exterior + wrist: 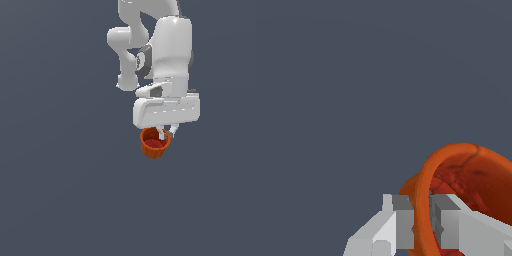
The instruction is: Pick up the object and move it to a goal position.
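Your gripper (pixel 165 133) pinches the orange-red cup (pixel 154 146) by its rim, one finger inside, one outside, cup hanging just beneath the white hand, tilted.

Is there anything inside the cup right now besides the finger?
Inside the cup only its darker red wall and one finger of the end effector show, pinching the rim against the outer finger. The bottom is partly hidden by that finger.
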Robot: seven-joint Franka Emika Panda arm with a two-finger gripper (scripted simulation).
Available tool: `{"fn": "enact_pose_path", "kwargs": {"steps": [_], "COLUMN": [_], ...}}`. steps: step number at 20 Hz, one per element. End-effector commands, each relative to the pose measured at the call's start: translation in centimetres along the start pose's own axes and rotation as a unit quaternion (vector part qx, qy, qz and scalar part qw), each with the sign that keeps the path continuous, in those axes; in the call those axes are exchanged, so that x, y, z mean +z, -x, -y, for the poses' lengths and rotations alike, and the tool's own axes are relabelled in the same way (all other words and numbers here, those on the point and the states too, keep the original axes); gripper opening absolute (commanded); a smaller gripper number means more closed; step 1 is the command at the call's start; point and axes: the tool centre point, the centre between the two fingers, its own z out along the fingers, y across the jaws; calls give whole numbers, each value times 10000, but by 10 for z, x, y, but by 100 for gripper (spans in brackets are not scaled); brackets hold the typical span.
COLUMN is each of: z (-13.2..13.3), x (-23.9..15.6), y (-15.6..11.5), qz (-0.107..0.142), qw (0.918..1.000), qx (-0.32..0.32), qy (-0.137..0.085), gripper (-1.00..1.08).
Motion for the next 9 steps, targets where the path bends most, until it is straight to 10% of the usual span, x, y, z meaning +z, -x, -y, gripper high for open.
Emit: {"fn": "enact_pose_path", "kwargs": {"steps": [1, 9], "z": [-1, -2], "x": [-9, -16], "y": [-8, -17], "qz": [-4, -4], "qw": [10000, 10000], "qx": [2, 6], "qy": [-1, 3], "gripper": [-100, -100]}}
